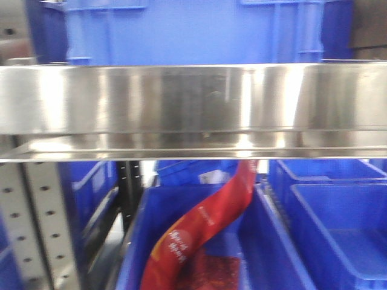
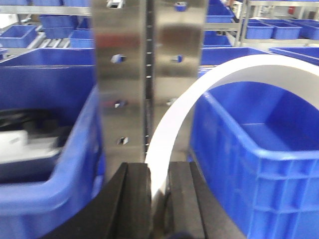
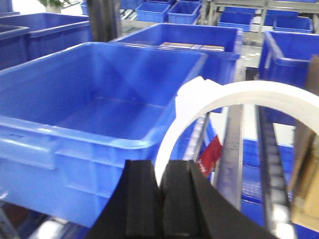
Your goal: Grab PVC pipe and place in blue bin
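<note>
In the left wrist view, my left gripper (image 2: 159, 172) is shut on the wall of a white curved PVC pipe (image 2: 189, 99) that arches up and to the right over a blue bin (image 2: 234, 129). The right wrist view shows my right gripper (image 3: 160, 169) shut on the edge of a white PVC pipe ring (image 3: 239, 94), held beside the right end of a large empty blue bin (image 3: 99, 134). I cannot tell whether both hold the same piece. Neither gripper nor any pipe appears in the front view.
A steel shelf beam (image 1: 193, 99) fills the front view, with blue bins below and a red bag (image 1: 205, 223) hanging into one. A perforated steel upright (image 2: 149, 74) stands straight ahead of the left gripper. Roller rails (image 3: 269, 149) run to the right of the right gripper.
</note>
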You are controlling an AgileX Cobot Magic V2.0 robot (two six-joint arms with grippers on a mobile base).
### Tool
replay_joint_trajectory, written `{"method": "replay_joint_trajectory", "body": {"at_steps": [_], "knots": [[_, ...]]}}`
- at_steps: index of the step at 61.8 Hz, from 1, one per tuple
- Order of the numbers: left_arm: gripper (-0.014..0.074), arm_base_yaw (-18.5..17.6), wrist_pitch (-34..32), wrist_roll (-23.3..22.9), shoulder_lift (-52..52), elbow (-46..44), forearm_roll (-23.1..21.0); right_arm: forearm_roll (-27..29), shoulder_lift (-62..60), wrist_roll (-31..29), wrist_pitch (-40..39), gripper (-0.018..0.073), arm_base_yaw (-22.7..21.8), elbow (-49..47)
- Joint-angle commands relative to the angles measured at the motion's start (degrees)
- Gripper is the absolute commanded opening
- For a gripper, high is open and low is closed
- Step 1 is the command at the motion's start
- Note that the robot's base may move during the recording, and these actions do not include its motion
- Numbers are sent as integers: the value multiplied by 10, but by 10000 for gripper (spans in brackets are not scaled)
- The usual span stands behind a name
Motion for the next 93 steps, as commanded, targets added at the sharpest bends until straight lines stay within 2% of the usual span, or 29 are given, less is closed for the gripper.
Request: {"method": "replay_joint_trajectory", "body": {"at_steps": [1, 59, 80, 93], "knots": [[-111, -2, -17, 0, -2, 0, -2, 0, 0, -3, -13, -168, 0, -2], [-111, -2, -17, 0, -2, 0, -2, 0, 0, -3, -13, -168, 0, -2], [-111, -2, -89, 0, -2, 0, -2, 0, 0, -3, -14, -168, 0, -2], [-111, -2, -88, 0, -2, 0, -5, 0, 0, -3, -15, -168, 0, -2]]}}
